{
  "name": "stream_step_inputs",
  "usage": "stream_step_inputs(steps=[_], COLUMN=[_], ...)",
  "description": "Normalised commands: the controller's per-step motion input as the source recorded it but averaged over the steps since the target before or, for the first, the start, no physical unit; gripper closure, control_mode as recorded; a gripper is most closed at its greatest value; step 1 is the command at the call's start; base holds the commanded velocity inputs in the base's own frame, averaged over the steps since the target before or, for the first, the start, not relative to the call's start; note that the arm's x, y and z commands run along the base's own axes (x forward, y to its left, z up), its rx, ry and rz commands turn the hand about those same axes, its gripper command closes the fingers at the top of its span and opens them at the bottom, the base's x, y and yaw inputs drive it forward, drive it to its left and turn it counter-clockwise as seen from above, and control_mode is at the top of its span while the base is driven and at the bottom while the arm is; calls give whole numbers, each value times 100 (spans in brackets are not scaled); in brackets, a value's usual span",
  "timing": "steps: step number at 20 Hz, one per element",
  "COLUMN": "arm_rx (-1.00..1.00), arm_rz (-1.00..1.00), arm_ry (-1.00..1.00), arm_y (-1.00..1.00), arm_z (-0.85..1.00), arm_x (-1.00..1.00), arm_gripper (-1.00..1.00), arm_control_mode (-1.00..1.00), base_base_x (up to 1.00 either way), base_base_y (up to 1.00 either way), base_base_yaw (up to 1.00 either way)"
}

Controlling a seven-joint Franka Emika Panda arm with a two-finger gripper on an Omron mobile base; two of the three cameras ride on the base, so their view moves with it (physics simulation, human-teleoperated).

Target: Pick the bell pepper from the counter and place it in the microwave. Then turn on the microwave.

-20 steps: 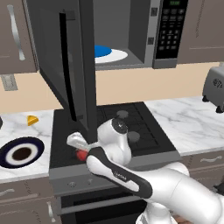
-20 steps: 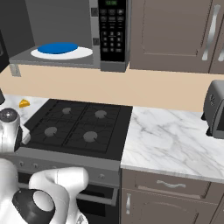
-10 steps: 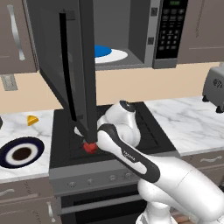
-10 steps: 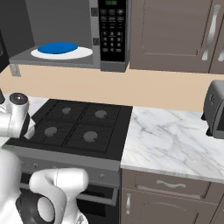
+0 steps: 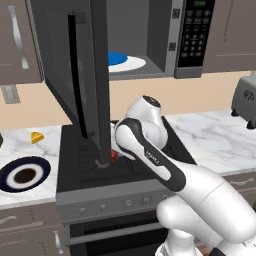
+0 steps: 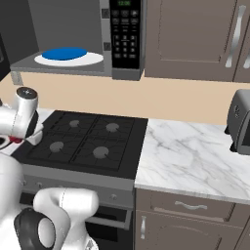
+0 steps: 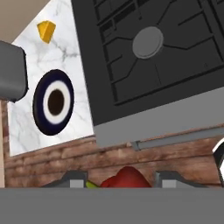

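The bell pepper (image 7: 127, 176) is a small red lump held between my gripper's (image 7: 124, 180) two dark fingertips (image 7: 77, 177), so the gripper is shut on it. In the left base view the pepper (image 5: 114, 156) peeks out low over the black stovetop (image 5: 145, 165), just behind the lower corner of the microwave's open door (image 5: 82, 80). The microwave (image 5: 165, 35) hangs above, with a blue plate on its white turntable (image 5: 122, 61). From the right base view, the gripper (image 6: 12, 140) sits at the far left edge, below the microwave (image 6: 73, 29).
A dark-rimmed plate (image 5: 24, 175) and a yellow wedge (image 5: 36, 136) lie on the marble counter (image 5: 20, 145) left of the stove. A silver toaster (image 6: 240, 122) stands on the right counter (image 6: 195, 156). The open door hangs low beside the arm.
The arm has carried the bell pepper up and to the right, from the stove's front left to just behind the open door's lower corner. The grip has held.
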Motion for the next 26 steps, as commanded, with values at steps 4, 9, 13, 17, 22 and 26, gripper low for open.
stream_step_inputs(steps=[4,9,13,17,22,26], arm_rx=[-2,-4,-4,-1,0,0], arm_rz=[0,0,0,0,0,0], arm_ry=[-4,-18,-23,-15,0,0], arm_y=[-15,-17,-18,-19,-14,-10], arm_z=[25,24,23,31,39,46], arm_x=[2,0,2,5,9,9], arm_gripper=[100,100,100,100,100,100], arm_control_mode=[-100,-100,-100,-100,-100,-100], base_base_x=[0,0,0,0,0,0], base_base_y=[0,0,0,0,0,0], base_base_yaw=[0,0,0,0,0,0])
